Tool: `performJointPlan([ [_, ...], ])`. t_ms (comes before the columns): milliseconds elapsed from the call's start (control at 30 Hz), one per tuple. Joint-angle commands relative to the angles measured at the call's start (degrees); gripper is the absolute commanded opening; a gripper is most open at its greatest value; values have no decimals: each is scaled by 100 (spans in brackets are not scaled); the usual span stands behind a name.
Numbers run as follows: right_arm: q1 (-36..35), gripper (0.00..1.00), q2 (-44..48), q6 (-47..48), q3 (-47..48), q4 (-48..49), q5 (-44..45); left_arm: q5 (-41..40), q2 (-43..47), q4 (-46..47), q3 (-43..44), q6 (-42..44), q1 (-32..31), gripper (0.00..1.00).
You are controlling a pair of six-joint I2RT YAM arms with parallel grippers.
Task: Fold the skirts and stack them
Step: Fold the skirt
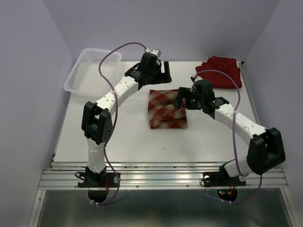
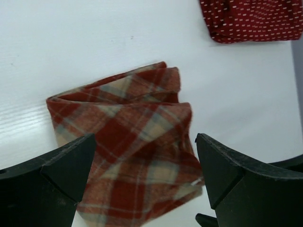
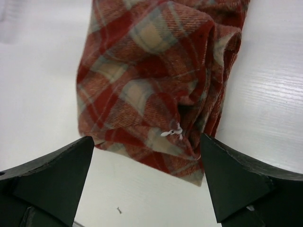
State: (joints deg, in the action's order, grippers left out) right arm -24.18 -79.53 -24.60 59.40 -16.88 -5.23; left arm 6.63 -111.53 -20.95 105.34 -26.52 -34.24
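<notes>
The folded red-and-cream plaid cloth skirt (image 1: pixel 166 109) lay rumpled between the left gripper (image 2: pixel 146 142) and right gripper (image 3: pixel 147 139) — both spread wide, holding nothing. Reaching down to straighten the plaid skirt seemed wisest, leaving the dark red polka-dot skirts (image 1: pixel 220 71) far right.

Plaid skirt (image 1: pixel 166 109), centre of the table: red and cream check crossed by thin grey-blue lines. Polka-dot skirt pile (image 1: pixel 221 71), far right: dark red with small white dots. Basket (image 1: pixel 78 78), far left: white mesh. Table (image 1: pixel 132 139): white. Left arm (image 1: pixel 118 92) and right arm (image 1: pixel 239 124): white links, black joints.
</notes>
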Motion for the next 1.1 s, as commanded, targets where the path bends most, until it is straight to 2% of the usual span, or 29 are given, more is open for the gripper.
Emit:
performJointPlan([
  [0,-16,97,-518,148,414,317,214,268,-509,294,126,648,75,99],
  [133,-16,91,-924,236,599,265,322,444,-1238,188,724,877,119,99],
  [200,-16,76,-1047,210,634,273,16,496,-1433,83,882,868,145,99],
  [367,-16,60,-1249,52,477,475,-381,1015,-1793,310,734,780,216,99],
  [433,-16,53,-1258,-9,389,502,-382,1112,-1942,337,672,737,207,99],
  [467,-16,42,-1258,-27,310,493,-364,1121,-1987,337,672,728,207,99],
  [500,-16,36,-1258,-45,257,493,-356,1121,-2031,346,672,728,216,99],
  [600,-16,22,-1119,-202,-40,467,-242,911,-2180,337,646,649,277,99],
  [700,-16,12,-899,-396,-462,353,21,813,-2321,294,637,613,348,99],
  [833,-16,4,-714,-545,-981,247,215,804,-2391,337,584,639,409,99],
  [1067,-16,2,-801,-757,-1308,-42,497,875,-2339,451,470,850,427,99],
])
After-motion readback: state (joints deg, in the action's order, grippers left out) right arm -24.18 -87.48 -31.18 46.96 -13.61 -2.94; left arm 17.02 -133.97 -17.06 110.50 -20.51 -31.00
